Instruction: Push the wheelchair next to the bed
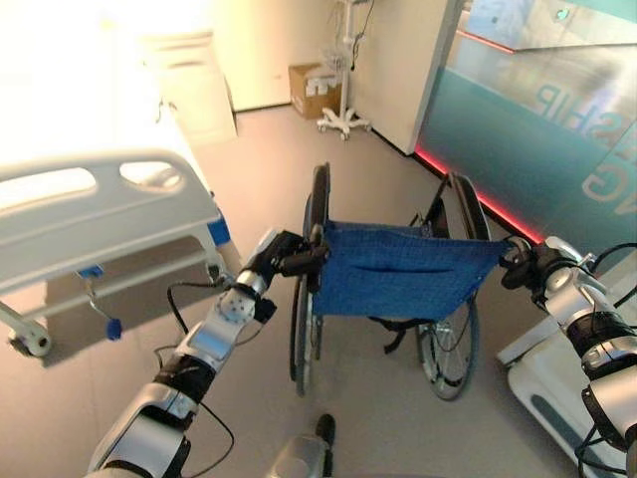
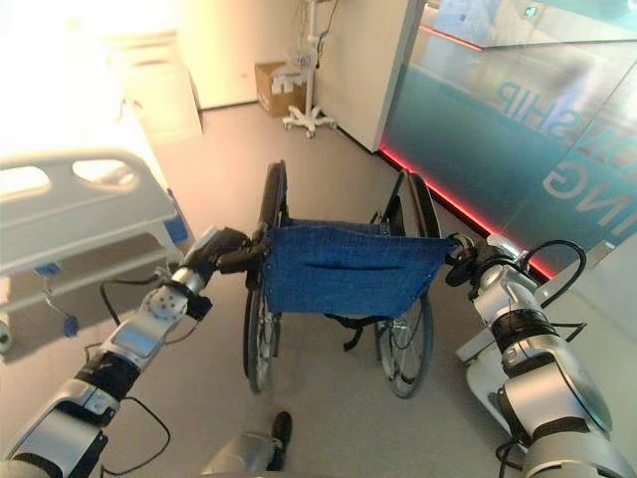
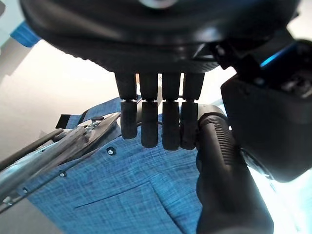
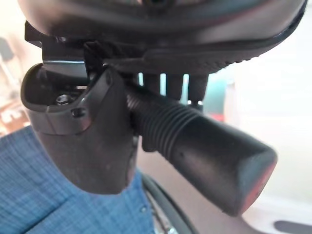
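Note:
The wheelchair [image 1: 398, 269], with a blue cloth backrest and large dark wheels, stands in front of me on the grey floor, facing away. My left hand [image 1: 287, 256] is shut on its left push handle [image 3: 225, 161], fingers [image 3: 156, 122] curled over the black ribbed grip. My right hand [image 1: 526, 262] is shut on the right push handle [image 4: 204, 151], with the thumb [image 4: 83, 131] across the grip. The bed [image 1: 100, 214], white with a cut-out end board and blue fittings, stands to the left of the wheelchair, about a wheel's width away.
A teal glass wall [image 1: 537, 129] with a red floor strip runs along the right. A cardboard box [image 1: 314, 90] and a wheeled stand [image 1: 343, 119] are at the back. A white cabinet [image 1: 189, 85] stands behind the bed. White equipment [image 1: 542, 378] sits low right.

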